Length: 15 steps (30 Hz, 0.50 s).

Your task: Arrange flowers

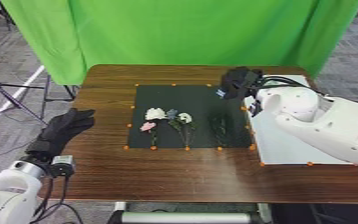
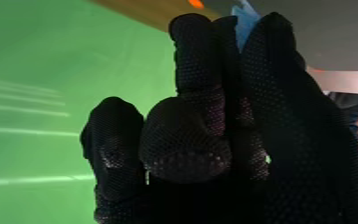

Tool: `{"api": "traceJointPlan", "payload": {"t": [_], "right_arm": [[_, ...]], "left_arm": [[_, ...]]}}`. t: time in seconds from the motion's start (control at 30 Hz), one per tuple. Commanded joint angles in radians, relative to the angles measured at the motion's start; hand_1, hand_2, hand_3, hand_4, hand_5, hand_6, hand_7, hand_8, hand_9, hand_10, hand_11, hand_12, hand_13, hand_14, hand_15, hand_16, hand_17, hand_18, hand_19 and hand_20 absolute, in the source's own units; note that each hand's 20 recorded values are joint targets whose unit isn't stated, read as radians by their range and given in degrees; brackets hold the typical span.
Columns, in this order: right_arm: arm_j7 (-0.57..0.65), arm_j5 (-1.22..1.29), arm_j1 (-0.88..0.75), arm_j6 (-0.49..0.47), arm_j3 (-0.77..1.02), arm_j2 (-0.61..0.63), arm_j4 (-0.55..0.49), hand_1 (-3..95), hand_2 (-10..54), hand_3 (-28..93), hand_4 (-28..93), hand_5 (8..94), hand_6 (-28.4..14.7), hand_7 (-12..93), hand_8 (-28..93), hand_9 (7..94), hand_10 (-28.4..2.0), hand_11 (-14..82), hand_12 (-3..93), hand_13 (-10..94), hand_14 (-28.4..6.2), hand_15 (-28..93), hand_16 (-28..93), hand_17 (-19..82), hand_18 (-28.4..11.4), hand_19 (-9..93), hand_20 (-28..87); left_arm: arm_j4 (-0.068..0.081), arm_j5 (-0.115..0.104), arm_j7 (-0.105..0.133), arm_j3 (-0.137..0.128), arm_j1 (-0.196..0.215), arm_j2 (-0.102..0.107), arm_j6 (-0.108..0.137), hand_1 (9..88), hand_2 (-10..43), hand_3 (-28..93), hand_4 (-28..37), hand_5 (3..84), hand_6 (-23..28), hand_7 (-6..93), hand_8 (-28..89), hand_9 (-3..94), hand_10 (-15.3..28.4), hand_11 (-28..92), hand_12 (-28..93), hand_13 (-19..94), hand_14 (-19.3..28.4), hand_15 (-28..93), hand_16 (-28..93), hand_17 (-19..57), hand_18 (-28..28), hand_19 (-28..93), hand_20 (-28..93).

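While the left hand in its black fabric glove (image 1: 62, 131) rests at the left of the brown wooden table (image 1: 104, 167), fingers loosely extended, nothing in its hold, the risk sits further right. On the dark rectangular mat (image 1: 156, 95): a small pink flower (image 1: 148, 126) on a thin green stem, then a ruffled white flower (image 1: 155, 113) just above it, a little blue flower (image 1: 171, 114), a second, smaller white bloom (image 1: 185, 118), and a dark green leafy sprig (image 1: 219, 127) lying apart. Heads lie close, stems nearly meet; anything lowered among them could snag and drag a neighbour askew. Above the mat's upper right, the black-gloved right hand (image 1: 239, 82) pinches a small pale-blue piece (image 2: 245, 25) between its fingers, nearly closed; likely another flower, though its stem cannot be made out. Grip looks to be by the tips alone: a slight slackening might let it turn or drop, over-squeezing might crush it. Rightmost, the big white sheet (image 1: 282, 145) runs under the arm; a low forearm could rub and shift it.
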Motion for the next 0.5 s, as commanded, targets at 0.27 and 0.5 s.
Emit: {"api": "traceJointPlan", "payload": {"t": [0.27,0.5], "right_arm": [[-0.017,-0.045,-0.028,-0.066,0.008,-0.019,0.039,61.0,-1.7,47,-19,72.6,5.4,23,4,81.0,-8.3,10.5,30.0,85,-1.4,72,32,59,-14.4,93,68],[-0.012,-0.019,-0.052,-0.077,0.024,-0.032,0.047,59.0,-1.7,48,-18,72.0,6.1,24,3,80.4,-8.5,11.6,28.7,85,-1.8,72,32,58,-14.5,93,68]], "left_arm": [[0.009,0.0,-0.003,0.008,-0.008,-0.002,-0.021,22.0,16.5,54,-28.3,43.0,5.7,10.3,-6,40.4,16.1,18,9,30,18.3,16,-4,0.6,11.0,14,10],[0.013,0.001,-0.002,0.014,-0.017,0.0,-0.022,21.9,16.4,54,-28.3,42.8,5.6,10.3,-6,40.3,16.1,18,9,30,18.4,16,-4,0.5,11.1,14,10]]}}
